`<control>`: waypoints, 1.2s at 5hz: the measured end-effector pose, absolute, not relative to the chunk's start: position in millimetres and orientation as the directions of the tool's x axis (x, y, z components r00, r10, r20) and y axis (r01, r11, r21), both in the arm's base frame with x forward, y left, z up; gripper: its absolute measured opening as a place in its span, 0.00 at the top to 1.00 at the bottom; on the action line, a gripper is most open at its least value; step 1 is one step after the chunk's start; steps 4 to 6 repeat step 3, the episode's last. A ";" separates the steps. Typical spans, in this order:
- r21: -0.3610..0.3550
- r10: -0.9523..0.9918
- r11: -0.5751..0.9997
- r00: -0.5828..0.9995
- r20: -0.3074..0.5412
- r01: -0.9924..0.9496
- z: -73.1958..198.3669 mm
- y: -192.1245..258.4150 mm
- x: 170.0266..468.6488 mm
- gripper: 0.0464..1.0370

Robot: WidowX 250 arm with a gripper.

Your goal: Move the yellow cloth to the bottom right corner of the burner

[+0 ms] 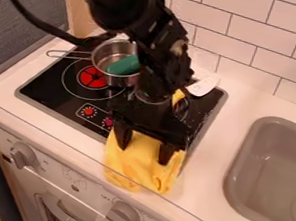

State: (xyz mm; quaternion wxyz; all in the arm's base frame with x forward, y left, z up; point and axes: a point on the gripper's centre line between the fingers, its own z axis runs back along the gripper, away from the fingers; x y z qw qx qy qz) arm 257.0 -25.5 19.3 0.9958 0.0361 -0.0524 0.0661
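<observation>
Two fingers (166,155) of the gripper (144,152) stand wide apart over the yellow cloth (138,170); any grip on it I cannot tell. Below them, it reaches the counter's front edge; beside them, counter (206,182) stretches to the sink (258,145).

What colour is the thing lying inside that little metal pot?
Green, a bluish green; the thing in the pot shows best in the camera view.

I'm seeing passing room over the counter (214,153) between the cooktop (49,83) and the sink (240,155); the metal pot (105,57) and white utensil (202,85) are obstructing the cooktop's far side, and the tiled wall (254,34) is closing off the back.
</observation>
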 end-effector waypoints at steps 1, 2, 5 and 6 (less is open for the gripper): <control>0.031 0.094 0.995 0.987 0.131 -0.099 33.8 -33.5 257.4 0.04; -0.019 0.065 0.998 0.979 0.195 -0.063 63.1 -44.1 268.4 0.04; -0.035 0.052 0.998 0.975 0.217 -0.046 78.3 -47.2 273.8 0.04; -0.035 0.052 0.998 0.975 0.217 -0.046 78.3 -47.2 273.8 0.04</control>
